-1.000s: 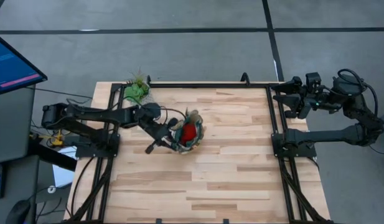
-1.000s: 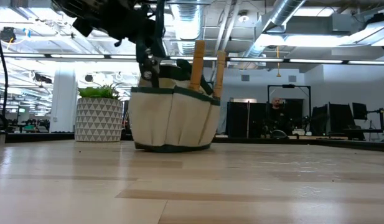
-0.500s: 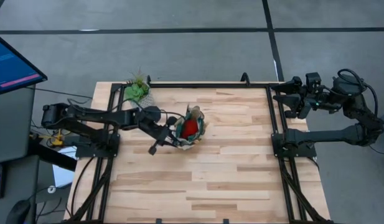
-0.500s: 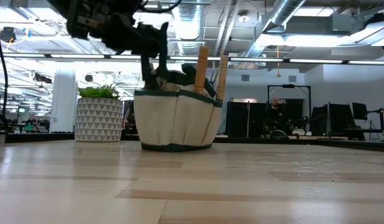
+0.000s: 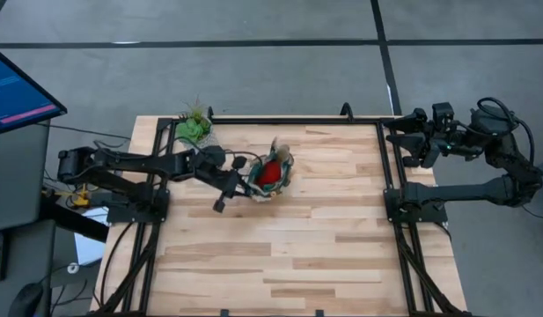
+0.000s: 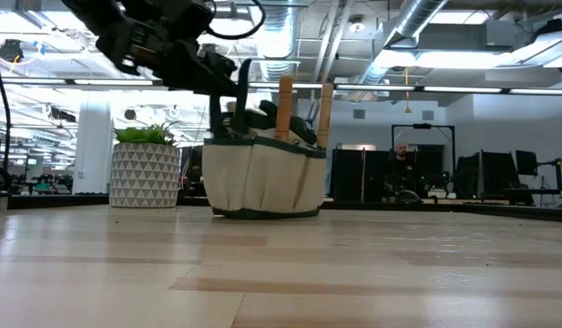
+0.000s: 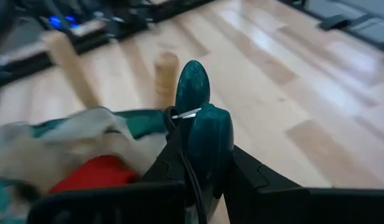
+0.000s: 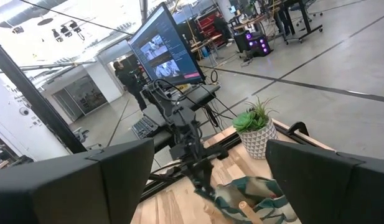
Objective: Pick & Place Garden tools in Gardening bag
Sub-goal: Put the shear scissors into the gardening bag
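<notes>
Gardening bag [image 5: 273,174] slid back a little; left tool [image 5: 245,182] clamps its teal handle [image 7: 203,134].

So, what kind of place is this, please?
It looks like an open-plan robotics lab or workshop, not a garden. The wooden table sits in a metal frame on a grey floor, a monitor stands nearby, and exposed ceiling ducts and rows of workstations show behind.

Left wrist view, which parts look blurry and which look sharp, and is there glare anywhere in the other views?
Left wrist view: wooden handles and red item are blurred; the left gripper is sharper. Low view: bright ceiling lights behind the gardening bag.
</notes>
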Action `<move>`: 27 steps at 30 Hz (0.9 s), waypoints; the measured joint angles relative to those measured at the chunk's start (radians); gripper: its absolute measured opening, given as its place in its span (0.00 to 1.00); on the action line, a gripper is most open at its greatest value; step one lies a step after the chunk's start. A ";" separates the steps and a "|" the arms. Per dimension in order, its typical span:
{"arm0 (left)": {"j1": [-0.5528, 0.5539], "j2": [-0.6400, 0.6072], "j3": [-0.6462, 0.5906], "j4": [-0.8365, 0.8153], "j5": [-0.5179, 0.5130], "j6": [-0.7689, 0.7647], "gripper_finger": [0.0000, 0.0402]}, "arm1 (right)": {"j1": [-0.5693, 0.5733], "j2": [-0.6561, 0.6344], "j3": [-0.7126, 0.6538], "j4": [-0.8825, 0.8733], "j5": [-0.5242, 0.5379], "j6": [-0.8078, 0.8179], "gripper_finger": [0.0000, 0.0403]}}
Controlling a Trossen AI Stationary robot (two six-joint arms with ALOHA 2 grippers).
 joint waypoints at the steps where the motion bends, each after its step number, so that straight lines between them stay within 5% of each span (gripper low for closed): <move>1: 0.009 -0.004 0.000 0.005 -0.011 0.014 0.08 | 0.000 0.000 0.000 0.000 0.000 0.000 0.75; 14: 0.092 0.158 0.000 0.043 0.010 0.170 0.08 | 0.000 0.000 0.000 0.000 0.000 0.019 0.75; 23: 0.075 -0.028 0.033 0.010 0.267 -0.160 0.08 | 0.000 0.000 0.000 0.000 -0.006 0.010 0.75; 27: 0.070 -0.074 0.031 -0.003 0.248 -0.203 0.08 | 0.000 0.000 0.000 0.000 -0.012 -0.019 0.75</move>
